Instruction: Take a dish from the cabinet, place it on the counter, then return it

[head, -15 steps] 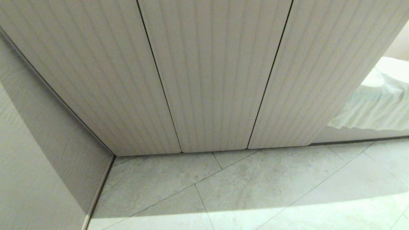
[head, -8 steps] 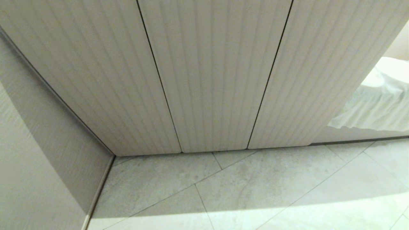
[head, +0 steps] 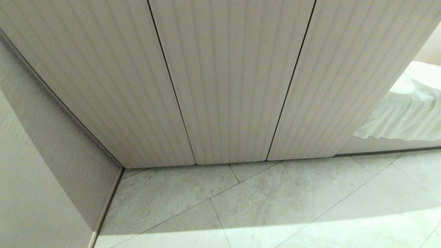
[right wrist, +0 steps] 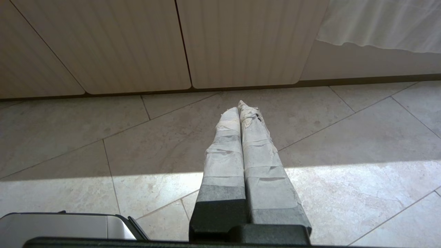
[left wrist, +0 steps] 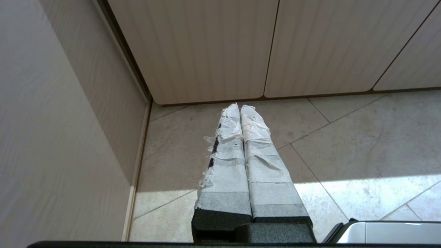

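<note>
Since nothing has shifted over the last second, the cabinet (head: 227, 86) remains shut, so retrieval has not begun. Left pincer (left wrist: 240, 107) and right pincer (right wrist: 239, 106) hang clenched, empty, above the floor (head: 275, 199); the dish is not visible.

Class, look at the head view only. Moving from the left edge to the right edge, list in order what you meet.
Pale side wall → left fluted cabinet door → middle fluted door → right fluted door → white draped cloth. All three doors are closed, and neither tool shows in this view.
</note>
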{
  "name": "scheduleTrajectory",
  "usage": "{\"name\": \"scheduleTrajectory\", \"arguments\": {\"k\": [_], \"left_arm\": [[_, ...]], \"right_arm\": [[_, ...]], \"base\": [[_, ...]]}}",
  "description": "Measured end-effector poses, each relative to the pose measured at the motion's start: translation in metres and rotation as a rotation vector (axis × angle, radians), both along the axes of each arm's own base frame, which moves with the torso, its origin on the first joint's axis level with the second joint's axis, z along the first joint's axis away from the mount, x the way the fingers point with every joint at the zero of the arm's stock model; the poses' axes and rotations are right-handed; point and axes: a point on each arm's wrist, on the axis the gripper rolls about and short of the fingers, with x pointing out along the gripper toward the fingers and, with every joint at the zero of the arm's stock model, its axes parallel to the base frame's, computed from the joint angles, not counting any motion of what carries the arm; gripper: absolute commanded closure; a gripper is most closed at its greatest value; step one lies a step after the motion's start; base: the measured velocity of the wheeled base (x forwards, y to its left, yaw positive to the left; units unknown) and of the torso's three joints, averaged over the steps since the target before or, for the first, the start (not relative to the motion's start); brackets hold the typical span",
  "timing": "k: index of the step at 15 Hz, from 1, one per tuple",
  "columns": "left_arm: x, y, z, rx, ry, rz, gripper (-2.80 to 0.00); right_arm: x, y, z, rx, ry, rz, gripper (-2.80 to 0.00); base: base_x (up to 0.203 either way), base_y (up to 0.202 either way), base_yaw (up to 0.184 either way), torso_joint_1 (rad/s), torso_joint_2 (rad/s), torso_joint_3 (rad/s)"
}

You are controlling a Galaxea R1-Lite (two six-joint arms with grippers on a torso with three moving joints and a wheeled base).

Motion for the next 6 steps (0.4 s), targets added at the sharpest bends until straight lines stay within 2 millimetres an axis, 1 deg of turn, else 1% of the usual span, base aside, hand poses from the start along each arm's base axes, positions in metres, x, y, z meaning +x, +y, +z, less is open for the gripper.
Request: {"name": "scheduleTrajectory", "arguments": {"k": [6], "left_arm": [[0.0000,0.0000,0.0000,0.000,0.000,0.000,0.00]], "right_arm": [[0.0000,0.0000,-0.0001,-0.003,0.001,0.000,0.00]], "base": [[0.000,0.000,0.000,0.000,0.00,0.000]]}}
